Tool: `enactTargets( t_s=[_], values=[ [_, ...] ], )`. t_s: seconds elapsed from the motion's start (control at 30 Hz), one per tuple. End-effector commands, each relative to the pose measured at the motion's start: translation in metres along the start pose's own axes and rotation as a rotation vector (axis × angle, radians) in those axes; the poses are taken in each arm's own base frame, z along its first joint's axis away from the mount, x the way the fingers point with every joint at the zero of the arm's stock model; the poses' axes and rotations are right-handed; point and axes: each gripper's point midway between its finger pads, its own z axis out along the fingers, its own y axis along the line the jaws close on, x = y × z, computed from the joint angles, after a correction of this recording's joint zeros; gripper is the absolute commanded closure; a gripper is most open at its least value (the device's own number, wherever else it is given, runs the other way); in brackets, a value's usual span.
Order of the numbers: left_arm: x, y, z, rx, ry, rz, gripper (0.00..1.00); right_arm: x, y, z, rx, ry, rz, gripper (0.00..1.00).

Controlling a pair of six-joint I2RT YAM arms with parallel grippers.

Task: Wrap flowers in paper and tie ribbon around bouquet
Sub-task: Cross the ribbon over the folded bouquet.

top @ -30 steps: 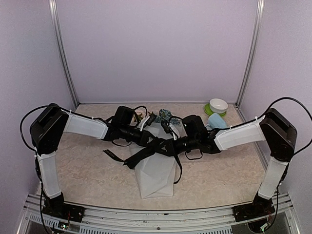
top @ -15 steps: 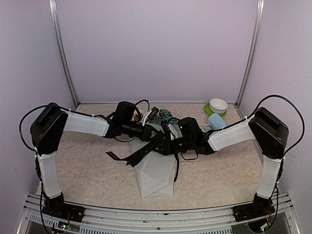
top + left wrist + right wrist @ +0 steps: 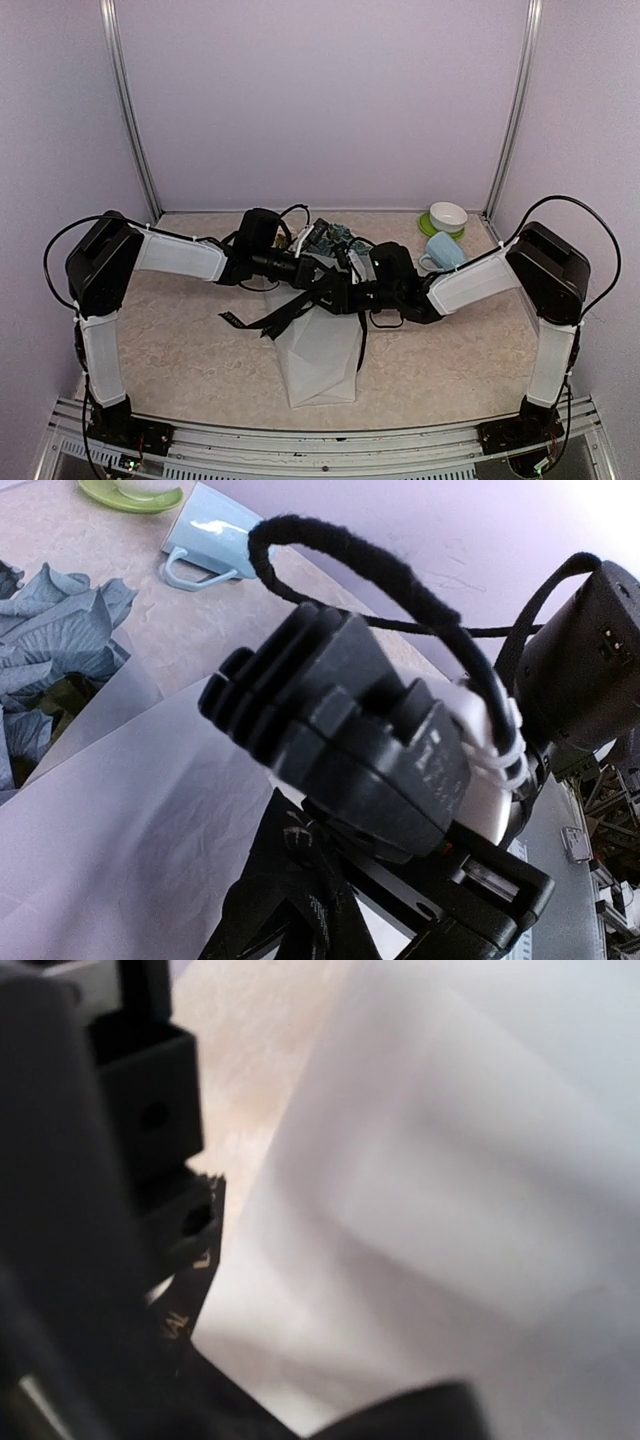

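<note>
The bouquet lies mid-table: blue flowers (image 3: 335, 237) (image 3: 50, 640) at the far end, a cone of frosted white paper (image 3: 320, 355) (image 3: 150, 810) (image 3: 450, 1160) pointing toward me. The black ribbon (image 3: 280, 315) (image 3: 290, 880) (image 3: 190, 1310) crosses the cone's neck, its strands fanning out to the lower left. My left gripper (image 3: 312, 268) (image 3: 300, 920) is at the neck, shut on the ribbon; its fingertips are hidden. My right gripper (image 3: 345, 292) (image 3: 300, 1300) faces it over the paper, jaws apart, with the lettered ribbon beside one finger (image 3: 120, 1190).
A pale blue mug (image 3: 445, 250) (image 3: 215, 540) lies on its side right of the flowers. Behind it a white bowl (image 3: 447, 216) sits on a green plate (image 3: 130, 492) near the back right corner. Walls close in the table on three sides.
Both grippers have moved closer together over the bouquet's neck. The right gripper's jaws have spread apart. The ribbon's loose end has shifted slightly right.
</note>
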Motion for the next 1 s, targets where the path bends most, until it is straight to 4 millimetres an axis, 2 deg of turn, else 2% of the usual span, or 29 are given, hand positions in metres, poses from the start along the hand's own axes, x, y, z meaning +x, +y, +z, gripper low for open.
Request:
enactTargets(
  t_s=[0.0, 0.1, 0.2, 0.3, 0.37, 0.47, 0.5, 0.53, 0.63, 0.83, 0.87, 0.97],
  values=[
    [-0.028, -0.039, -0.007, 0.074, -0.063, 0.082, 1.0, -0.015, -0.003, -0.004, 0.009, -0.101, 0.033, 0.53],
    [-0.031, -0.043, -0.005, 0.084, -0.066, 0.069, 1.0, -0.016, -0.009, 0.003, 0.021, -0.103, 0.047, 0.53],
    [-0.036, -0.056, -0.004, 0.109, -0.081, 0.09, 1.0, -0.019, -0.013, 0.003, 0.036, -0.12, 0.061, 0.53],
    [-0.038, -0.062, -0.006, 0.137, -0.092, 0.087, 1.0, -0.023, -0.012, 0.004, 0.024, -0.118, 0.054, 0.54],
    [-0.036, -0.062, -0.007, 0.142, -0.095, 0.087, 1.0, -0.023, -0.011, 0.006, 0.017, -0.104, 0.052, 0.62],
    [-0.032, -0.057, -0.009, 0.127, -0.094, 0.077, 1.0, -0.019, -0.016, 0.002, 0.032, -0.101, 0.069, 0.86],
    [-0.031, -0.054, -0.011, 0.112, -0.096, 0.071, 1.0, -0.018, -0.018, 0.0, 0.04, -0.095, 0.078, 0.95],
    [-0.031, -0.051, -0.012, 0.09, -0.097, 0.068, 1.0, -0.015, -0.02, -0.003, 0.045, -0.084, 0.087, 1.0],
    [-0.027, -0.028, -0.016, -0.032, -0.078, 0.07, 1.0, -0.005, -0.021, -0.014, 0.032, -0.038, 0.09, 1.0],
    [-0.007, 0.041, -0.028, -0.387, 0.016, 0.048, 1.0, 0.023, -0.012, -0.043, 0.02, 0.1, -0.004, 1.0],
    [-0.005, 0.045, -0.028, -0.411, 0.03, 0.05, 0.94, 0.028, -0.011, -0.046, 0.011, 0.125, -0.013, 1.0],
    [0.003, 0.046, -0.025, -0.445, 0.063, 0.086, 0.69, 0.038, -0.016, -0.046, 0.002, 0.201, -0.007, 1.0]
  ],
)
